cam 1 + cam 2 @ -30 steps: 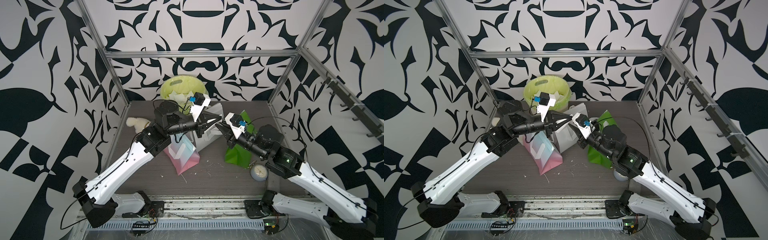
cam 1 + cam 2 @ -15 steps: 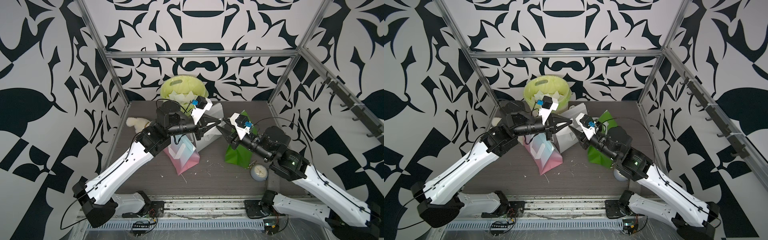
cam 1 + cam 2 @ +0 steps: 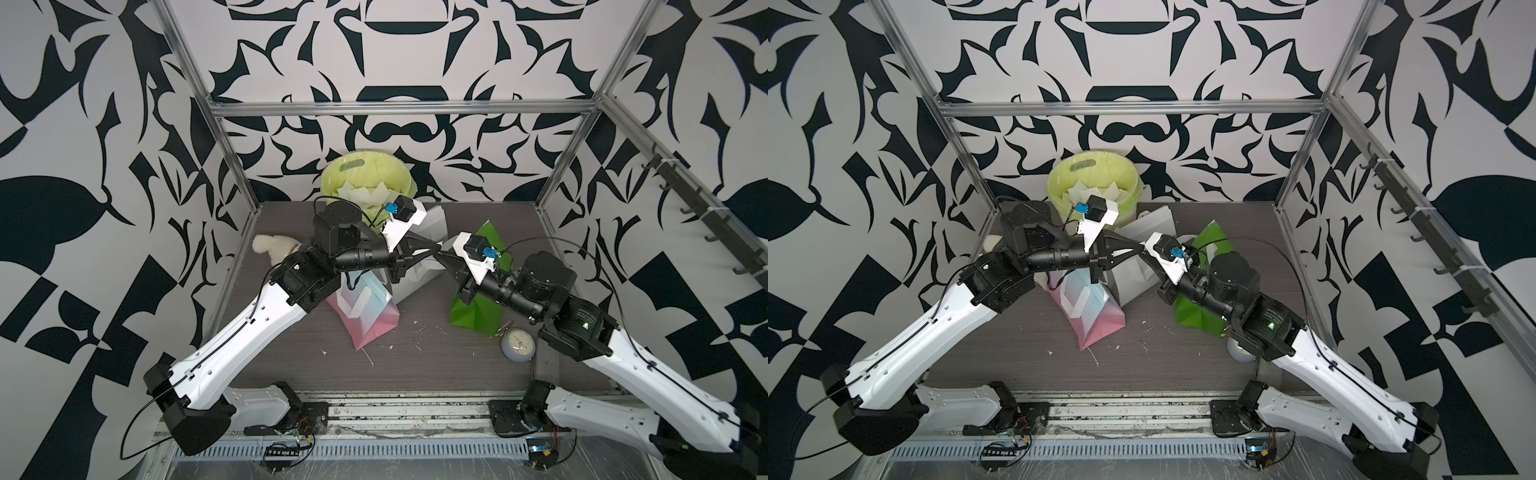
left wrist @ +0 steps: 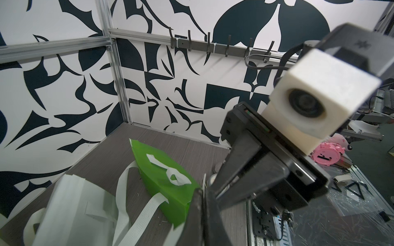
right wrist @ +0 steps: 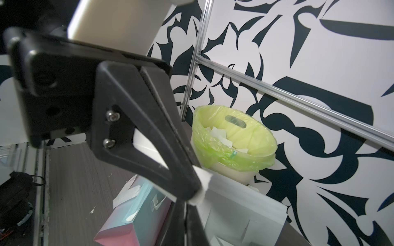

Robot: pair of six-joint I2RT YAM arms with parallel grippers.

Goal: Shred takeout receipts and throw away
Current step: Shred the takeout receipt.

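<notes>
My left gripper (image 3: 438,248) and right gripper (image 3: 444,254) meet tip to tip in the air above the white gift bag (image 3: 432,222). Both are shut on one small white receipt scrap. The scrap (image 5: 202,187) sticks out beside the left fingers (image 5: 170,161) in the right wrist view. Its lower corner (image 4: 177,232) also shows beside my left gripper (image 4: 203,192) in the left wrist view. A thin paper edge runs between the shut jaws of my right gripper (image 5: 185,207). Several torn receipt scraps (image 3: 361,193) lie in the green-lined bin (image 3: 332,183) at the back.
A pink-and-teal gift bag (image 3: 370,311) lies below the left wrist and a green gift bag (image 3: 478,309) below the right. An alarm clock (image 3: 517,343) stands front right and a plush toy (image 3: 270,247) back left. Tiny paper bits (image 3: 368,355) dot the table.
My right gripper stood open half a second ago, a little back from the left tip. It has now come in and shut on the scrap. The left arm has barely moved.
</notes>
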